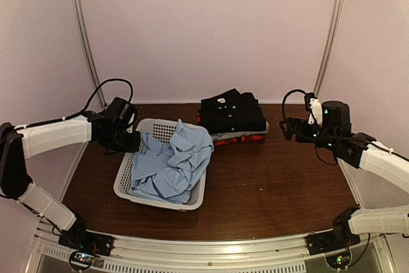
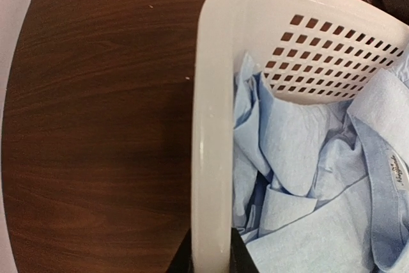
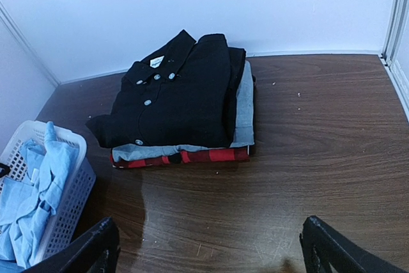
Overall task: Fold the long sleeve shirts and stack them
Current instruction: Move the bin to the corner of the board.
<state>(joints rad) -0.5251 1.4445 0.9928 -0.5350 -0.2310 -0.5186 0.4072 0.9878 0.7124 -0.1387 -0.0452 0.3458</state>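
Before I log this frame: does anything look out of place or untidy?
Yes. The light blue shirt lies crumpled in the white basket, spilling over one rim. The left pincer grips the basket's rim, not the cloth.

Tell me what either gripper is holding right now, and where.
Left gripper pinches the white basket by its left rim, not the blue shirt; right gripper is open and empty.

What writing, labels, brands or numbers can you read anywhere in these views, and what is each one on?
On the blue shirt in the basket, a neck tag: cursive print, too blurred to read.
On the black shirt, a white tag at the collar: too small to read.
No other text shows in any view.
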